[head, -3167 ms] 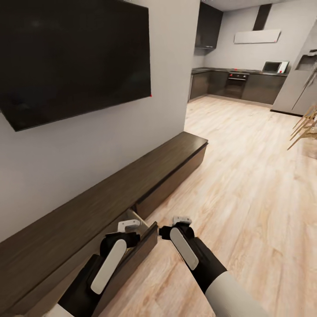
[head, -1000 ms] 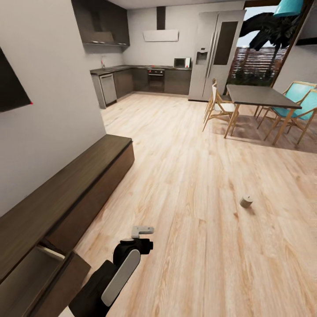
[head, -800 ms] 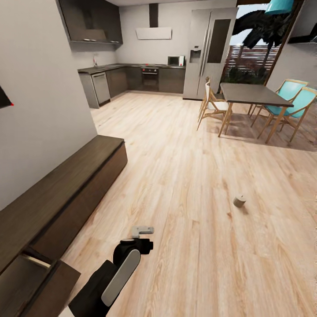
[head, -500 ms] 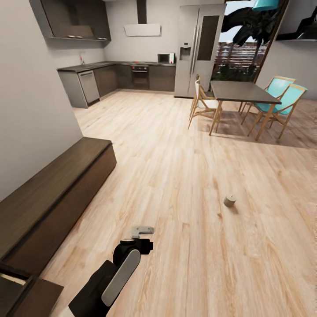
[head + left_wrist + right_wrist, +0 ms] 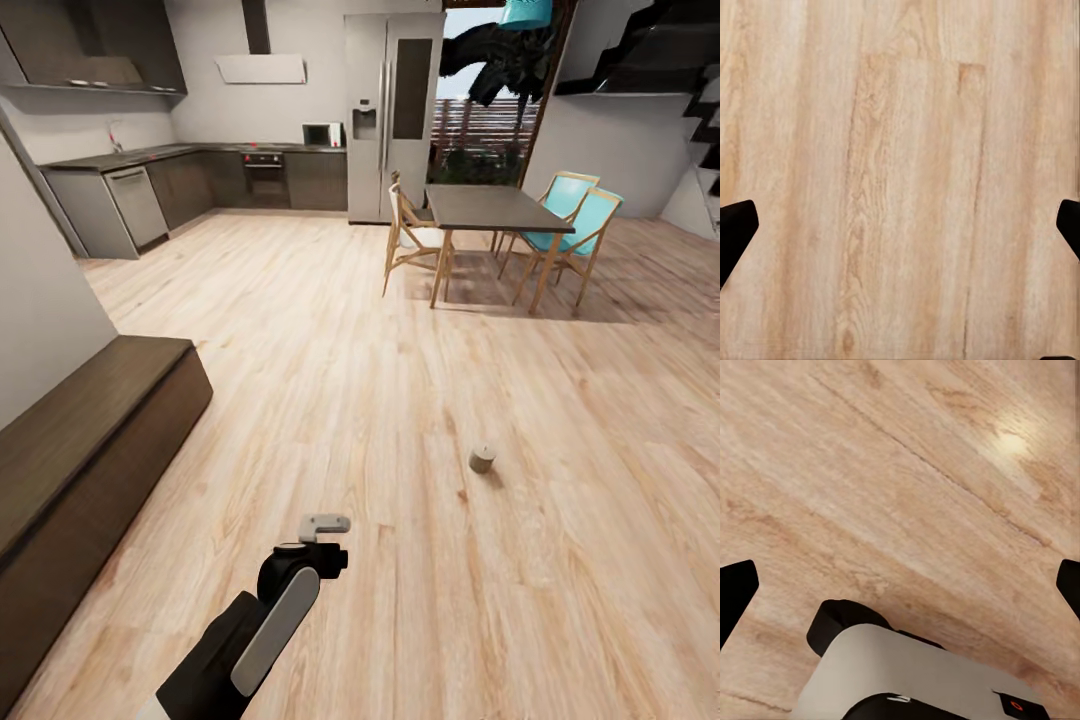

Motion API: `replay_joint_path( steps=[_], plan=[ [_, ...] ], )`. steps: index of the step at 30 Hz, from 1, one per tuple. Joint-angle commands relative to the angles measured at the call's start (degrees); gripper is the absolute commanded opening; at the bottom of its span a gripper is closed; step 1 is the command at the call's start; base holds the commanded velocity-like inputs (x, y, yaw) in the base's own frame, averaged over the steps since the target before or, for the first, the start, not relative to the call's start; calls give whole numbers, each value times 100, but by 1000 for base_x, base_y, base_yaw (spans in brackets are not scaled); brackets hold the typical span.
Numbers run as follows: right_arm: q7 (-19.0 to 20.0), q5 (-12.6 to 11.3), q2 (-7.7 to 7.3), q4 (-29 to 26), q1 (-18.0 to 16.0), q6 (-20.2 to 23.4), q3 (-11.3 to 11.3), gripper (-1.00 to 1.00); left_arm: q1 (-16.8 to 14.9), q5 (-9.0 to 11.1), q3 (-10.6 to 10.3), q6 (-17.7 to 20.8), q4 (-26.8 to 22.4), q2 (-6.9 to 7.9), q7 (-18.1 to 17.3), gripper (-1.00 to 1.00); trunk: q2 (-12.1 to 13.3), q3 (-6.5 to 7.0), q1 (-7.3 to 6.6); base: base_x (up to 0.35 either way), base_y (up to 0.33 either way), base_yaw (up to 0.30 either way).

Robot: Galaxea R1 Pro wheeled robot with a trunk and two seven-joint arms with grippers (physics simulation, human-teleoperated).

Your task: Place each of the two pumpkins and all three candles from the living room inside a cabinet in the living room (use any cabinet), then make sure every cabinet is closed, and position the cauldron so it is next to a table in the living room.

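Head view: we're looking over a wide light-wood floor (image 5: 330, 400) running from the living area into the kitchen. Biggest items: the grey kitchen units (image 5: 150, 185) along the far wall, the tall steel fridge (image 5: 393, 115) beside them, and the dark dining table (image 5: 495, 208) with wooden and teal chairs (image 5: 575, 225) around it, just in front of the fridge and window. On our left, the long dark-brown cabinet (image 5: 80, 450) sits against the white wall; its end and flat top show, and we can't tell from here whether its drawer front is shut. Our left arm reaches forward low over bare floor, left gripper (image 5: 322, 525) pointing down; in the left wrist view its dark fingertips (image 5: 735, 229) sit at opposite edges of the picture with only floorboards between, so we read it as spread wide and empty. In the right wrist view the right gripper (image 5: 900, 577) likewise has its tips far apart over floor, nothing held, with a white-and-black robot part below it. Smallest: one candle (image 5: 482, 459), a stubby tan-grey cylinder, sits on the floor alone, well apart from the cabinet, right of and beyond our left gripper.
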Motion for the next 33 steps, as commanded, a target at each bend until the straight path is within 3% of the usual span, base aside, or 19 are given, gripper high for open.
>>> replay_joint_path(
  steps=[1,15,20,27,33],
  plan=[
    [-27,-27,0,-9,-2,27,3,100,-4,56,-9,6,-6,1,60,100,-2,1,0,24,-4,-264],
    [128,-20,8,-3,-2,19,32,100,-4,77,-5,6,-6,2,60,100,-2,86,0,4,1,-249],
    [129,82,31,-3,-2,18,59,100,-4,82,-4,6,-6,2,60,100,-2,120,0,61,68,-228],
    [129,233,27,-3,-2,-244,515,100,-4,88,-5,6,-6,2,60,100,-2,170,0,8,8,-206],
    [129,244,29,-3,-2,-350,662,100,-4,89,-8,13,-6,2,52,100,-2,214,0,0,0,-198]
  ],
)
